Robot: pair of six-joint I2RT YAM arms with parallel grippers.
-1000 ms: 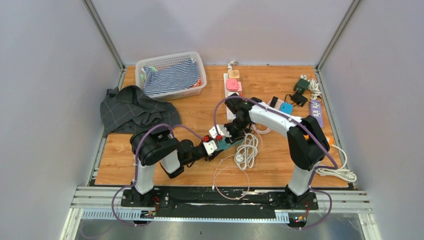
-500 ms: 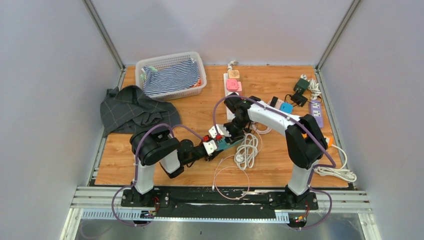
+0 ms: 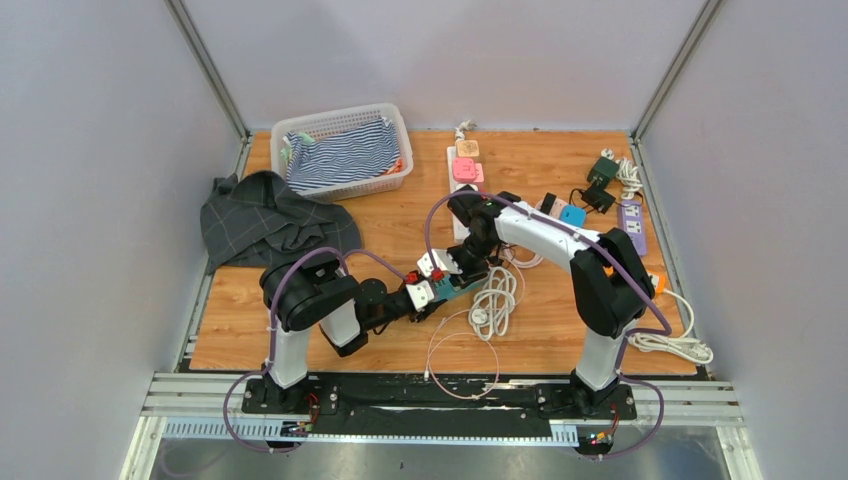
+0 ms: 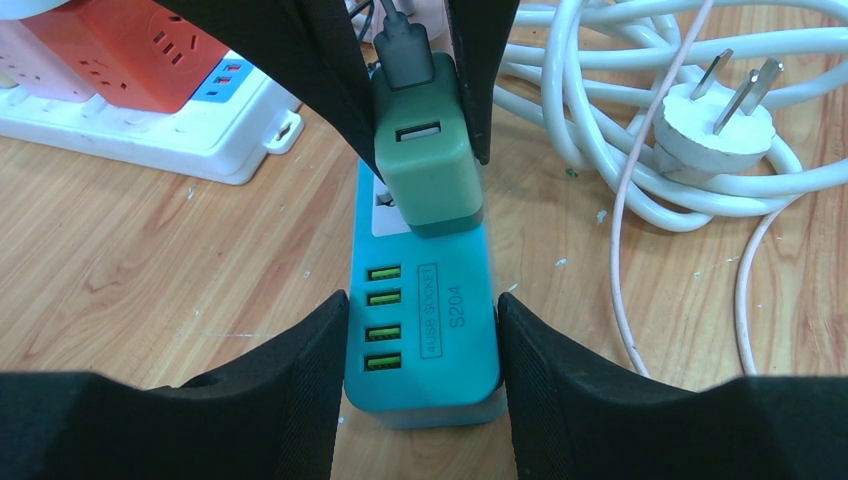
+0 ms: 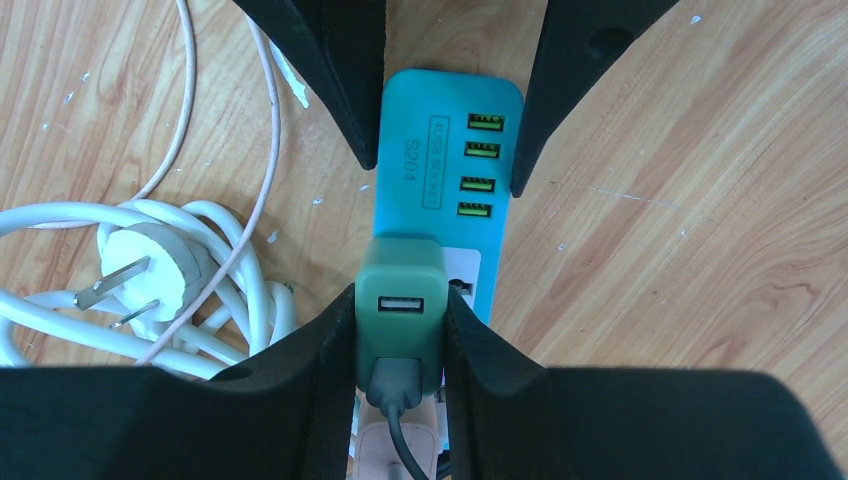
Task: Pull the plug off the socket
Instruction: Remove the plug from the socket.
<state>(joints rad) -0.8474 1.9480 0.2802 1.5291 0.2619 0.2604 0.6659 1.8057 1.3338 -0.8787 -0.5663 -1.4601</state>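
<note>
A teal USB socket strip (image 4: 425, 330) lies on the wooden table, its near end clamped between the black fingers of my left gripper (image 4: 420, 345). A green plug adapter (image 5: 400, 300) with a grey cable sits seated in the strip's socket face. My right gripper (image 5: 400, 335) is shut on the adapter's two sides. In the top view both grippers meet at the strip (image 3: 455, 285) near the table's middle, the right gripper (image 3: 470, 262) coming from above and the left gripper (image 3: 432, 295) from the near left.
A coiled white cord with a three-pin plug (image 4: 718, 125) lies right beside the strip. A white power strip with orange and pink adapters (image 4: 130, 70) runs behind. A basket of clothes (image 3: 343, 152), a grey garment (image 3: 265, 220) and more chargers (image 3: 605, 190) lie farther back.
</note>
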